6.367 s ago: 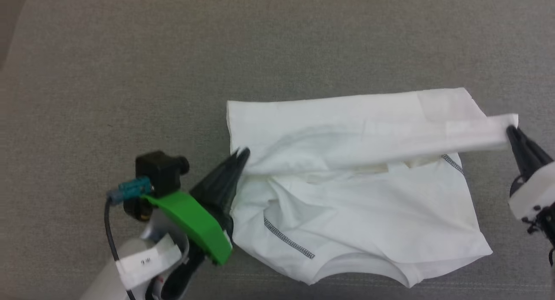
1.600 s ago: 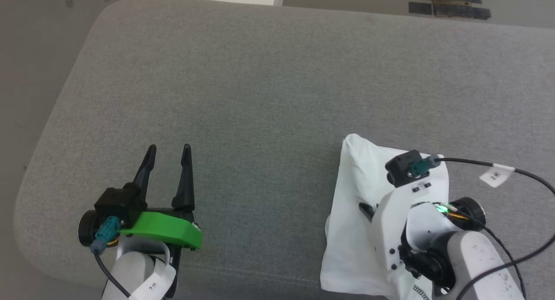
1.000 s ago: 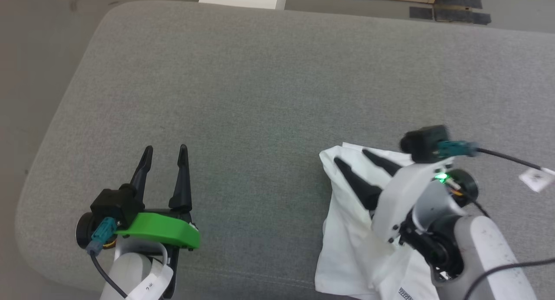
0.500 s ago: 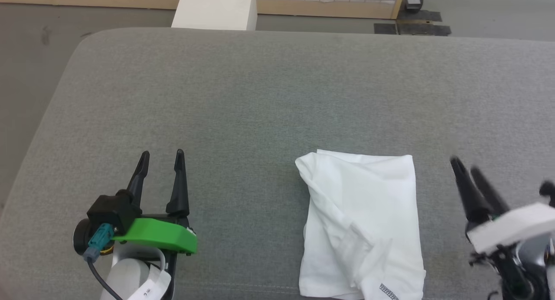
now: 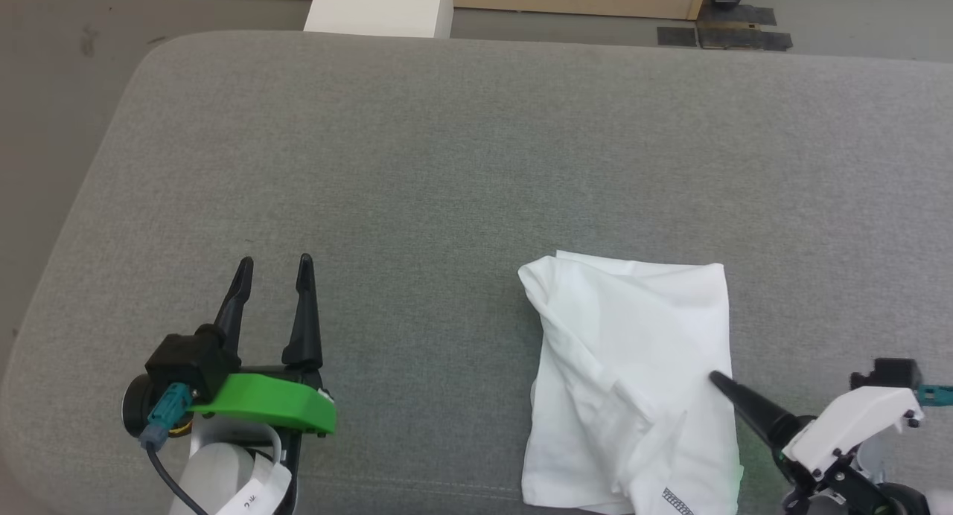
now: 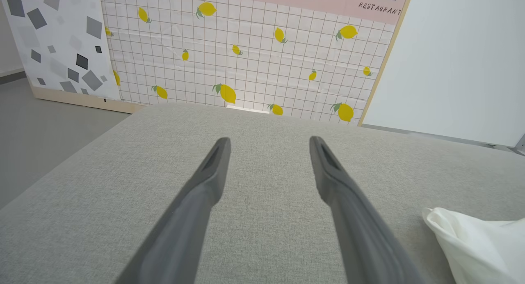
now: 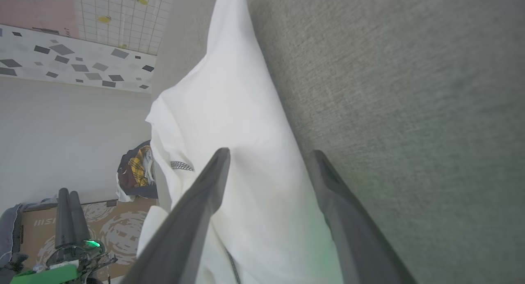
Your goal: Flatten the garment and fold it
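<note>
White soft-fabric garment (image 5: 633, 351) (image 6: 478, 247) (image 7: 229, 111), folded into a roughly rectangular, several-layered bundle with its long axis running near to far. It lies flat on the near right part of the grey upholstered surface (image 5: 447, 165), its near edge close to that surface's near rim. The far and right edges are straight and fairly crisp. The left edge is uneven, and the far-left corner is bunched into a soft, rounded lump. Diagonal creases run from that corner toward the near side, where loose layers overlap. A short grey stitched seam (image 5: 676, 498) (image 7: 181, 166) shows at the near edge.
</note>
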You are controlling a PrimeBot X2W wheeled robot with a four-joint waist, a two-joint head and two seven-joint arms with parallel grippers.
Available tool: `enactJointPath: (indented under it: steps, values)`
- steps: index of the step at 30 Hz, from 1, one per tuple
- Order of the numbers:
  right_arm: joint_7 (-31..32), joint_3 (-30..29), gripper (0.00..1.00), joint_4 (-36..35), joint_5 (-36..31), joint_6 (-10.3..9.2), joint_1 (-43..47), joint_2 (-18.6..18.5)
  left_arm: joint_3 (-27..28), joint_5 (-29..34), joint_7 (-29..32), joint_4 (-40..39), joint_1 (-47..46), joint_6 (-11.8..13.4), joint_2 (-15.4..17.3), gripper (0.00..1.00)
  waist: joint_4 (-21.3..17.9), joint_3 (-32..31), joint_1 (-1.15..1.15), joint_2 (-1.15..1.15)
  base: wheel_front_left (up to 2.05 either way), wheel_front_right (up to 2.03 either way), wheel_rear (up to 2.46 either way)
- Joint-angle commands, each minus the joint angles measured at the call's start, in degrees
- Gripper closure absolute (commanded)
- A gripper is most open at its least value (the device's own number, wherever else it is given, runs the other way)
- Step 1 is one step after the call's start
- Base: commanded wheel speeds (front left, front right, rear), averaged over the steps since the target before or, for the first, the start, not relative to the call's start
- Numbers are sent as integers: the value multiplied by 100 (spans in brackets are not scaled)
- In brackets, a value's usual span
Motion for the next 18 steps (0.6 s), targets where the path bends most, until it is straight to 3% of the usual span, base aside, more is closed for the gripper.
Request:
enactJointPath:
  steps: [1, 7, 8, 11, 12, 18]
  values:
    - [125, 69, 0, 53, 12, -8, -77, 1, 6, -1, -22, -16, 53, 6, -15, 0, 44, 23, 0, 0, 0, 0, 0]
    - [547, 334, 0, 314, -170, -8, -173, 1, -21, -23, -22, -2, 41, 12, -15, 0, 129, 44, 0, 0, 0, 0, 0]
    - [599, 441, 30, 448, -257, -8, -279, 1, -42, -32, -22, 4, 42, 18, -15, 0, 158, 45, 0, 0, 0, 0, 0]
    - [518, 486, 95, 512, -386, -8, -398, 1, -66, -39, -22, 19, 41, 23, -15, 0, 177, 40, 0, 0, 0, 0, 0]
    - [486, 507, 100, 508, -440, -8, -440, 1, -72, -40, -22, 25, 40, 23, -15, 0, 180, 39, 0, 0, 0, 0, 0]
    - [340, 531, 100, 254, -1228, -8, -656, 1, -30, -26, -22, -25, 58, 50, -15, 0, 39, 97, 0, 0, 0, 0, 0]
